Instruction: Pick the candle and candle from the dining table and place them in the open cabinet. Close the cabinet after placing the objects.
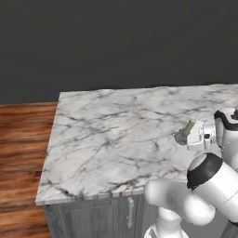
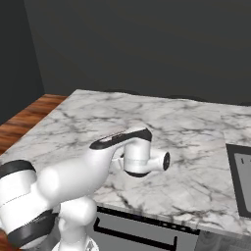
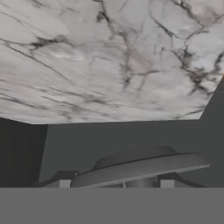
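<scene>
My gripper is shut on the stubby pale-olive candle, gripping its grey metal base. It holds the candle tilted, just above the right part of a marble counter. In the hand view the round grey base lies across the bottom between my two fingertips, with the marble top and a dark wall beyond it. In the right base view my own arm covers the candle. The dining table and the cabinet are out of view.
A dark-rimmed grey sink is set into the marble counter at the right. Below the counter's front edge are grey panelled fronts with a small handle. Wooden floor lies to the left and a dark wall stands behind.
</scene>
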You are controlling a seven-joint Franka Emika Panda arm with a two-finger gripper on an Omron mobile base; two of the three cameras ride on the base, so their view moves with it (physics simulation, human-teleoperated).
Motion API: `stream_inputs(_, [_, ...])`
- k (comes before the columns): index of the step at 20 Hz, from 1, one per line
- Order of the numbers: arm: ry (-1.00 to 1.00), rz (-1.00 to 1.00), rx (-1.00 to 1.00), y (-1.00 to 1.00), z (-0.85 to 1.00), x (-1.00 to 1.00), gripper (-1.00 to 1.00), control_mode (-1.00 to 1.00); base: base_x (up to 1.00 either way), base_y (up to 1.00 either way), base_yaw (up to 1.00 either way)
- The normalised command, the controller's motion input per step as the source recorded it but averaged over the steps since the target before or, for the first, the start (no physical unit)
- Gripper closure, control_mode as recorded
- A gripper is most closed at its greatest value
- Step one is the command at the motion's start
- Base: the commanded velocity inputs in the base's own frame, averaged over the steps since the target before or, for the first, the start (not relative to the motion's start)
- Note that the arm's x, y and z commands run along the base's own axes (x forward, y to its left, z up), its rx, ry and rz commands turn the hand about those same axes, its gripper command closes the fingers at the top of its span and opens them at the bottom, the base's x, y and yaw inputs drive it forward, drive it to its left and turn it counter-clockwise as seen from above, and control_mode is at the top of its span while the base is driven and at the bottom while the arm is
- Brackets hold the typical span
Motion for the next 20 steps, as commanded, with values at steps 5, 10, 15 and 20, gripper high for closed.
stream_inputs(5, [0.13,-0.09,-0.01,0.0,0.51,-0.21,1.0,-1.0,0.0,0.0,0.0])
stream_inputs(10, [0.18,-0.07,0.0,0.0,0.4,-0.07,1.0,-1.0,0.0,0.0,0.0])
stream_inputs(15, [0.09,-0.01,0.0,0.0,0.21,-0.05,1.0,-1.0,0.0,0.0,0.0])
stream_inputs(20, [0.01,0.0,-0.01,0.01,0.0,0.0,1.0,-1.0,0.0,0.0,0.0])
